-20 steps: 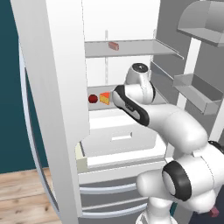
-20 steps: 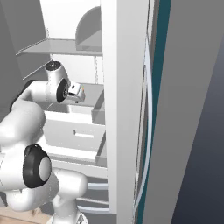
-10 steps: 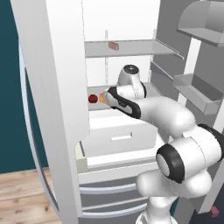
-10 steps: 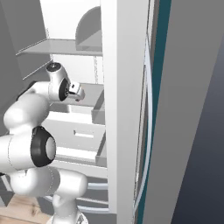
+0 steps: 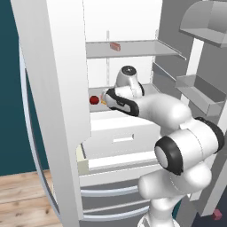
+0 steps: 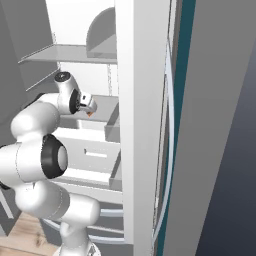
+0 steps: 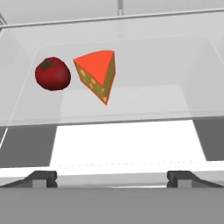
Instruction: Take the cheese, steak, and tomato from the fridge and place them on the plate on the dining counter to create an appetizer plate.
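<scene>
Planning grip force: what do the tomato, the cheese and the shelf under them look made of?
Tomato: smooth, glossy skin, faint highlights. Cheese: matte, firm-looking wedge with pale spots. Shelf: likely clear glass or plastic, since the drawer shows through.

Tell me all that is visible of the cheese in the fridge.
The cheese is a small wedge with an orange top face and a yellow-brown cut side dotted with pale orange spots, edged in orange. It looks firm and whole. It rests on a clear glass shelf inside the fridge, its narrow point toward the shelf's front edge. The tomato sits close beside it, with a small gap showing between them. Nothing grips it: the open tool is in front of the shelf, apart from the wedge.
</scene>
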Robot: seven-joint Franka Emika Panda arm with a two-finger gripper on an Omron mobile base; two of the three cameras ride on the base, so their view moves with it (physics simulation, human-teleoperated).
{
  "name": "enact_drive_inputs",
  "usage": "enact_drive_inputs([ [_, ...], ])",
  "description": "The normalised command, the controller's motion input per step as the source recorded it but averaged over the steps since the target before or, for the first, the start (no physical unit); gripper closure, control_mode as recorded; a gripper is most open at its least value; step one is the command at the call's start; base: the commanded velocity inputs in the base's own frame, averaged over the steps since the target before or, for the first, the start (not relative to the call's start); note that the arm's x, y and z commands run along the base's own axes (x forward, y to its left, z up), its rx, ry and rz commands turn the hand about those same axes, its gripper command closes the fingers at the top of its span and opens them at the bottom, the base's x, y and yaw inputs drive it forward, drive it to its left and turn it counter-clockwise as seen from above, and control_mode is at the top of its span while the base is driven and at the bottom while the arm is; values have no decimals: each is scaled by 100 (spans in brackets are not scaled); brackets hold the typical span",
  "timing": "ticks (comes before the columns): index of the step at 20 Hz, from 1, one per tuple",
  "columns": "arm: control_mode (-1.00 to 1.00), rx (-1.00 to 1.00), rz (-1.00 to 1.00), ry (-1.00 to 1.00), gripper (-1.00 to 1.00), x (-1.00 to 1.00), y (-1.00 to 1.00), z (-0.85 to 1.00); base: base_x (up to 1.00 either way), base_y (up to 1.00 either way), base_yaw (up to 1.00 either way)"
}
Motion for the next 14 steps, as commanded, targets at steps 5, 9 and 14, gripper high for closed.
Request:
enact_drive_inputs([
  [5,-100,0,-1,-8,-100,21,0,-1,0,0,0],
  [9,-100,0,0,-11,-100,29,0,-19,0,0,0],
  [14,-100,0,0,-9,-100,36,0,-15,0,0,0],
])
